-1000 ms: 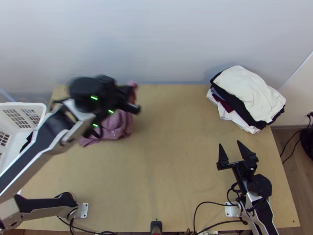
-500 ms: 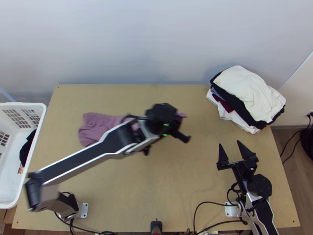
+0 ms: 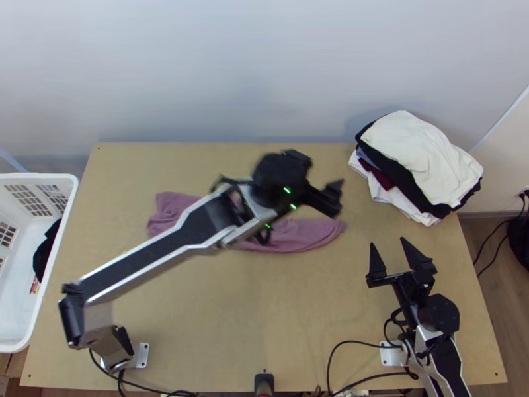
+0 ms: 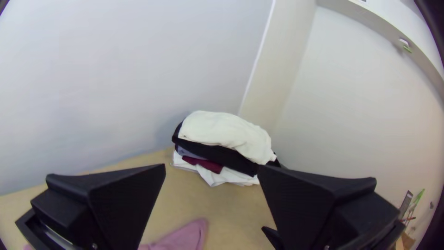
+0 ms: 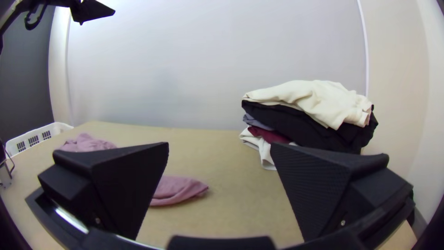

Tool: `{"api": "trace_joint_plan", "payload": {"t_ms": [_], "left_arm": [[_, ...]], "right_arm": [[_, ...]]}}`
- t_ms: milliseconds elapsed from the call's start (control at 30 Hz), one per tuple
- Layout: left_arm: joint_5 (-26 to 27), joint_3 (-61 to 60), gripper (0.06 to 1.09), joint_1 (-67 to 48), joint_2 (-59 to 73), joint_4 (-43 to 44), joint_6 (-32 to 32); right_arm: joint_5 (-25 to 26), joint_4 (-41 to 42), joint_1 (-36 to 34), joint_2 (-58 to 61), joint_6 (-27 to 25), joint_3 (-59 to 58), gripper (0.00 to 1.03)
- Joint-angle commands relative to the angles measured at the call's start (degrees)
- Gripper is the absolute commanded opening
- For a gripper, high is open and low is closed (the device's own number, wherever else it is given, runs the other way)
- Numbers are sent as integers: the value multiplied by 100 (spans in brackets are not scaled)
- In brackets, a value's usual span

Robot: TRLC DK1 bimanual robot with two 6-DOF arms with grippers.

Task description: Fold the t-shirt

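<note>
The pink t-shirt (image 3: pixel 301 235) lies bunched in a long strip across the middle of the table, partly hidden under the left arm. Above its right half hangs my left gripper (image 3: pixel 336 197), open and apart from the cloth. In the left wrist view my left gripper (image 4: pixel 212 169) has a wide gap between its fingers, and an end of the shirt (image 4: pixel 187 236) shows below. My right gripper (image 3: pixel 390 251) stands open and empty over the table's right part. Through the right wrist view, the open right gripper (image 5: pixel 219 148) has the shirt (image 5: pixel 178 189) lying farther off.
A pile of folded clothes (image 3: pixel 423 159), cream on top, sits at the table's back right corner. The white basket (image 3: pixel 40 177) with a dark cloth inside stands at the left edge. Black cables (image 3: pixel 330 357) run along the near edge.
My left gripper has swung right across the table, drawing the shirt out into a strip, and has let go of it. The right arm has kept still.
</note>
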Motion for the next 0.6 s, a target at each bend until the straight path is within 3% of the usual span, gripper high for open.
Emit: {"api": "trace_joint_plan", "payload": {"t_ms": [0,267,567], "left_arm": [[-17,141,105,502,-413,-411,297],[-17,-387,103,1917,-905,-2388,1123],[915,-3050,100,3957,-2144,-2485,2169]], "right_arm": [[6,-99,-12,-38,95,-45,99],[6,-99,-12,-38,95,-45,99],[6,-99,-12,-38,95,-45,99]]}}
